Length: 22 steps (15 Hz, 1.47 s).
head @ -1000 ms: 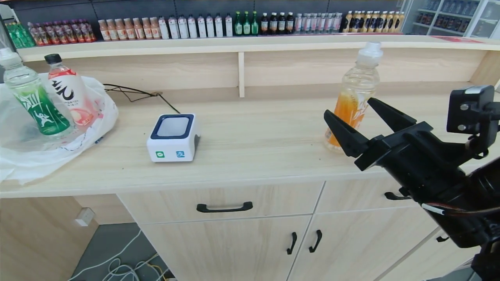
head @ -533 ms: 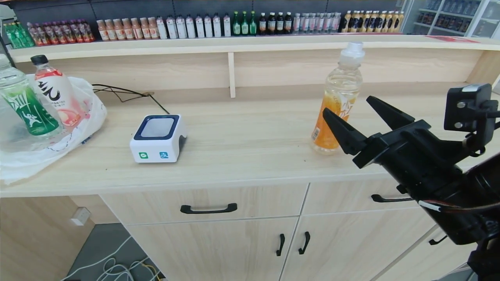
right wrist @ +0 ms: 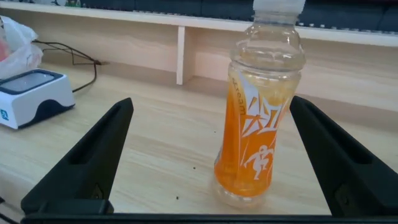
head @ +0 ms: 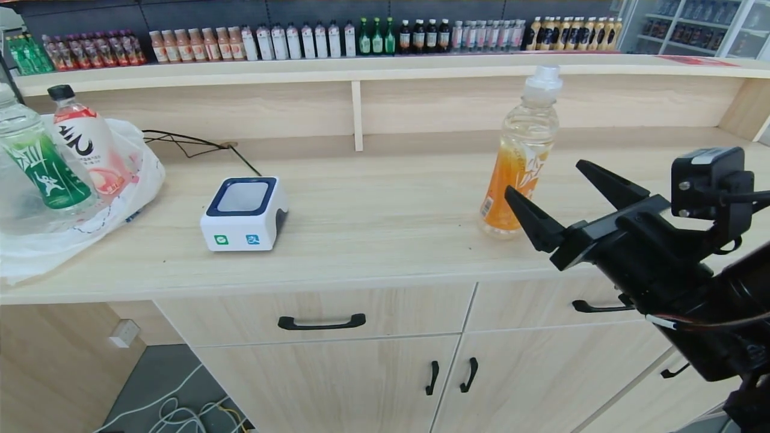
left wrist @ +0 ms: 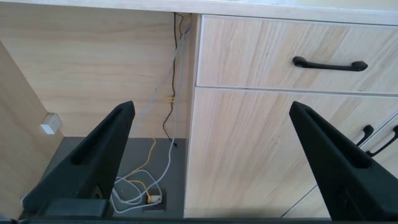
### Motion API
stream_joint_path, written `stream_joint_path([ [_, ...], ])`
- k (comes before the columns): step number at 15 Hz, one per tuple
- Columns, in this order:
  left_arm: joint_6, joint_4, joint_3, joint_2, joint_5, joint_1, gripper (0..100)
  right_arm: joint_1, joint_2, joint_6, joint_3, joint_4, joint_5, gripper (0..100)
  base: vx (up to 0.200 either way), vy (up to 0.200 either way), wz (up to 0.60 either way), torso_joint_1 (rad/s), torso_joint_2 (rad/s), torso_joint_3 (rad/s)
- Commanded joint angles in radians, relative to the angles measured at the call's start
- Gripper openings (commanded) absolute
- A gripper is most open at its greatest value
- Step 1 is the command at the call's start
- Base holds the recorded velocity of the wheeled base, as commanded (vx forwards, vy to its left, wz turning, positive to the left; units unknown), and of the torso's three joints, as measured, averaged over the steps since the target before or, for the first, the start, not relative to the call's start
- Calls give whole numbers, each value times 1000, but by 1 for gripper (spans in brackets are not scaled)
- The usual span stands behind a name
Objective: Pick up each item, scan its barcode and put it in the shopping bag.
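An orange drink bottle (head: 520, 156) with a white cap stands upright on the wooden counter (head: 373, 222), right of centre; it fills the middle of the right wrist view as the orange bottle (right wrist: 260, 118). My right gripper (head: 556, 192) hangs open just in front of it, at the counter's front edge, fingers apart and touching nothing. The white barcode scanner (head: 243, 212) sits left of centre. At the far left a white plastic shopping bag (head: 90, 210) holds a green-labelled bottle (head: 36, 162) and a pink-labelled bottle (head: 87, 144). My left gripper (left wrist: 211, 155) is open, low beside the cabinet fronts.
A black cable (head: 192, 143) runs behind the scanner. A raised back shelf (head: 385, 66) carries a long row of bottles. Drawers and doors with black handles (head: 322, 322) lie under the counter; loose wires (left wrist: 146, 186) lie on the floor.
The head view swung right over the last second, so everything shifted left. In the last half second my right gripper sank slightly and edged right; the orange bottle stayed put.
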Motion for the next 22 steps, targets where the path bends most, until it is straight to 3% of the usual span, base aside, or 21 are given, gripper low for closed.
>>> stream_joint_path([
  [1,0,0,0,0,0,0,100,0,-22,-2,62,-1,1,100,0,0,0,0,0,0],
  [5,0,0,0,0,0,-2,100,-6,-24,38,23,28,-31,100,0,0,0,0,0,0],
  [7,0,0,0,0,0,0,100,0,-26,102,-54,142,-93,100,0,0,0,0,0,0],
  [12,0,0,0,0,0,-2,100,-5,-21,148,-164,301,-126,100,0,0,0,0,0,0],
  [22,0,0,0,0,0,0,100,-33,136,181,-267,307,-131,100,0,0,0,0,0,0],
])
